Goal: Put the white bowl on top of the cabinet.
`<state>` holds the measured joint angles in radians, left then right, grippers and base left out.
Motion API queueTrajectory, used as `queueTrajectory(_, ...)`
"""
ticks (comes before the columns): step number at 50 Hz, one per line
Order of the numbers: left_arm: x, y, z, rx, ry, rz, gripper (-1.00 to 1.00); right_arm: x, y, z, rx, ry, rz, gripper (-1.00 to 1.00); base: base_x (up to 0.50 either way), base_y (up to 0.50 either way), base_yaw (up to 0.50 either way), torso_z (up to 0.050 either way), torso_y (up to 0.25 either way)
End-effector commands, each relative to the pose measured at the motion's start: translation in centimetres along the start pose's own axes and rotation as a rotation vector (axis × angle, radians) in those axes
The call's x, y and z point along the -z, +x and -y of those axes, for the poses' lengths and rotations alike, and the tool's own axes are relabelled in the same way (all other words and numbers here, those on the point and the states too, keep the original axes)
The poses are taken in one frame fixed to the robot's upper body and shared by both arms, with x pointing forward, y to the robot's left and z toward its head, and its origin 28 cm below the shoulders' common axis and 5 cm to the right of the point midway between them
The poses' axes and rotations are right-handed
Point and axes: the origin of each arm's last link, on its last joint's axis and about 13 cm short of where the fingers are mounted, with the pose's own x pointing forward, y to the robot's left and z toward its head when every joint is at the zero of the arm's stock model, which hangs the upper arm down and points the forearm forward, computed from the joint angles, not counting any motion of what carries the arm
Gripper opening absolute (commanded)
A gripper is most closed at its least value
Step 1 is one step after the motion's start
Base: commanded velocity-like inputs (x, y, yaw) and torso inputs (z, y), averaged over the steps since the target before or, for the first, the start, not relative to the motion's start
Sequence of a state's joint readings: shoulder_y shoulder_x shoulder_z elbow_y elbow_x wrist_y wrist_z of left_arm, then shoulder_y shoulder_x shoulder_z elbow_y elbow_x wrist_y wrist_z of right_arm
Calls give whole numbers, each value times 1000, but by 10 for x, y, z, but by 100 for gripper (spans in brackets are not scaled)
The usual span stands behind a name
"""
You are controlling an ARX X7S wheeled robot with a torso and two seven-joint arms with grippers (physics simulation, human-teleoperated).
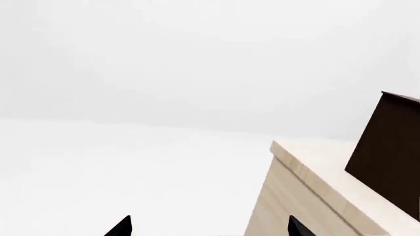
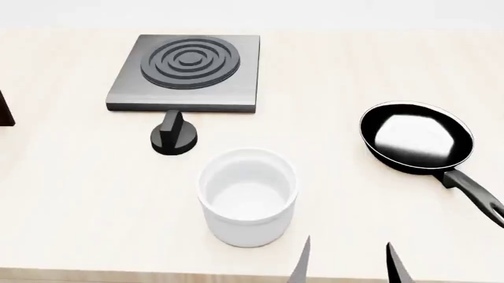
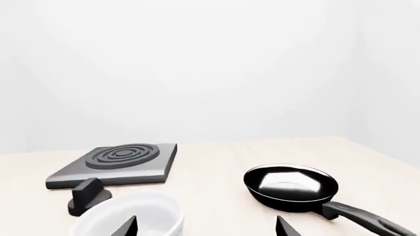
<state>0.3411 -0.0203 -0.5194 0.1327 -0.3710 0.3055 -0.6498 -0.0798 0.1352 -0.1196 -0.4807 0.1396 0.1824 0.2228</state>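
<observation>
Bowl (image 2: 247, 197) stands upright at lower centre, untouched, right gripper (image 2: 346, 262) spread-jawed just beside it as if lining up a grasp; left gripper (image 1: 208, 227) also spread, off-table near cabinet (image 2: 5, 109) at left edge.

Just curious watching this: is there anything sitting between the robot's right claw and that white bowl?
Nothing visible. The right gripper hangs near the table's front edge, just right of the white bowl; only bare table lies between. The frying pan sits farther right.
</observation>
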Motion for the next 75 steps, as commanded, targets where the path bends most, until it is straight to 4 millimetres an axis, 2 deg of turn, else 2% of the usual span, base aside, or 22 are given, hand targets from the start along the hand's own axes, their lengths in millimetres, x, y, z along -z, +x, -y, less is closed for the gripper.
queueTrajectory(1, -10, -2, -25, -280, 22, 86, 100, -40, -11, -8, -36, -10, 139, 100, 0, 0, 0, 0, 0)
queueTrajectory(7, -9, -2, -25, -284, 23, 82, 100, -58, -19, -11, -44, -13, 198, 100, 19, 75, 0, 0, 0)
queueTrajectory(17, -7, -1, -23, -271, 11, 62, 100, -74, -27, -14, -60, -17, 246, 100, 276, 345, 0, 0, 0)
queueTrajectory(48, -4, 0, -22, -260, 2, 44, 100, -73, -26, -15, -72, 6, 247, 100, 362, 387, 0, 0, 0)
queueTrajectory(49, -4, 0, -22, -260, 1, 42, 100, -74, -26, -14, -73, 43, 248, 100, 0, 0, 0, 0, 0)
queueTrajectory(55, -3, 0, -22, -258, -3, 39, 100, -72, -27, -12, -33, -7, 268, 100, 0, 0, 0, 0, 0)
queueTrajectory(58, -3, 0, -22, -259, -4, 37, 100, -73, -27, -12, -18, -46, 280, 100, 0, 500, 0, 0, 0)
queueTrajectory(75, -2, 0, -23, -261, -10, 34, 100, -72, -27, -13, -32, -15, 267, 100, 0, 500, 0, 0, 0)
